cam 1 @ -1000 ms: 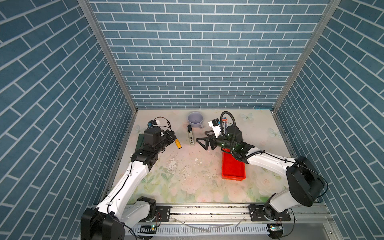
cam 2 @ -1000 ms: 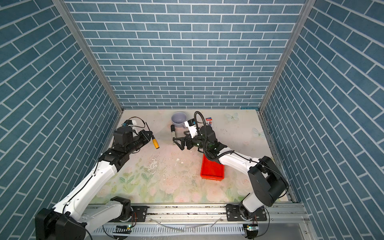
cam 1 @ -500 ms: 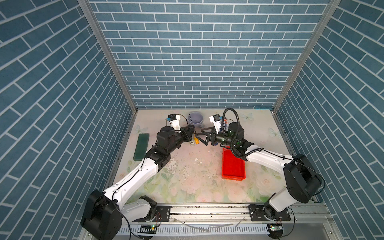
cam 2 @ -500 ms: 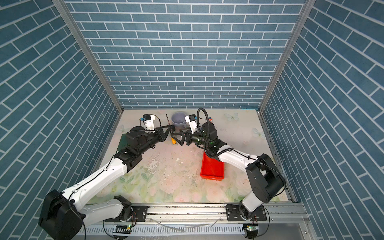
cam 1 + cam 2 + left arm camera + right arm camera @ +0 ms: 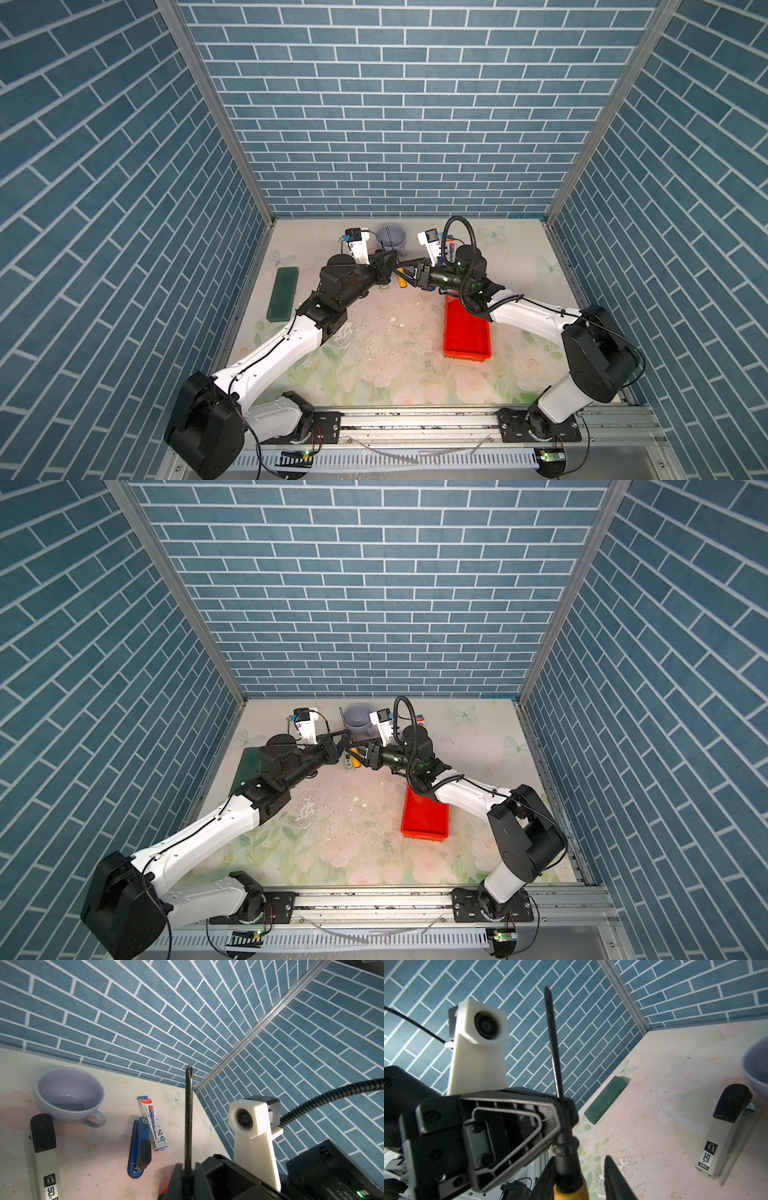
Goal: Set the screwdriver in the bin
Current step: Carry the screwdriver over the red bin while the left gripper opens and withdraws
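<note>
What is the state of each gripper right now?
Left gripper: shut on the screwdriver, on its black shaft.
Right gripper: open, jaws around the yellow handle, a gap on one side.

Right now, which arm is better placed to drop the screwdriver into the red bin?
Right. The right fingers flank the screwdriver's yellow handle, and the red bin lies under that arm; the left fingers, clamped on the shaft, sit farther away.
</note>
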Controlling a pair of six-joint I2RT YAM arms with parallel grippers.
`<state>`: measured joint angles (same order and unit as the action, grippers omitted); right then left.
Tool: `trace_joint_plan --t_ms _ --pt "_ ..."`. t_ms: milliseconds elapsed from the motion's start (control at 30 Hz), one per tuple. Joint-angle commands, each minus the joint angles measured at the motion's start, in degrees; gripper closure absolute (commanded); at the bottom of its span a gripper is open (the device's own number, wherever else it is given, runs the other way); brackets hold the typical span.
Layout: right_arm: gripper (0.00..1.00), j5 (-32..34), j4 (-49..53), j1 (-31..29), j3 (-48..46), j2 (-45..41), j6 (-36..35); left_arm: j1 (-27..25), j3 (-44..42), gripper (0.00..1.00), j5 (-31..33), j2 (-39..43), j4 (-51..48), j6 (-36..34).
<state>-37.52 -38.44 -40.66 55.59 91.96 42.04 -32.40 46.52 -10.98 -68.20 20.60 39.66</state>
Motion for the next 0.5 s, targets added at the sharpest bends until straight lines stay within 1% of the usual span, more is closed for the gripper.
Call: trace_joint_plan --t_ms 0,67,133,167,200,267,367,467 --pt "0.72 0.1 -1.1 0.1 2.6 0.4 0.8 -0.4 0.4 0.95 0.8 1.3 1.6 -1.7" --pt "0.75 0.3 -1.0 0.2 2.4 0.1 0.2 -0.3 0.3 0.88 1.0 1.4 1.5 -1.9" --pt "0.77 0.7 -0.2 0.2 2.3 -0.3 -0.7 -0.4 0.0 0.72 1.3 1.6 1.6 -2.2" --pt "0.78 1.0 0.3 0.2 2.2 -0.6 -1.3 -0.3 0.0 0.66 1.4 1.6 1.6 -2.4" --pt "0.79 1.5 0.8 0.3 2.1 -0.9 -2.0 -0.4 0.0 0.62 1.5 1.8 1.4 -2.9" --pt "0.8 2.5 1.8 0.5 1.5 -1.6 -3.1 -0.4 0.4 0.6 2.1 2.3 -0.1 -4.6" --pt "0.81 4.2 2.5 1.5 -0.1 -3.1 -3.9 -0.4 1.1 0.51 2.8 3.6 -2.6 -8.3" --pt "0.81 6.4 3.5 2.9 -2.4 -5.4 -4.7 -0.7 1.0 0.33 2.9 4.9 -3.8 -14.4"
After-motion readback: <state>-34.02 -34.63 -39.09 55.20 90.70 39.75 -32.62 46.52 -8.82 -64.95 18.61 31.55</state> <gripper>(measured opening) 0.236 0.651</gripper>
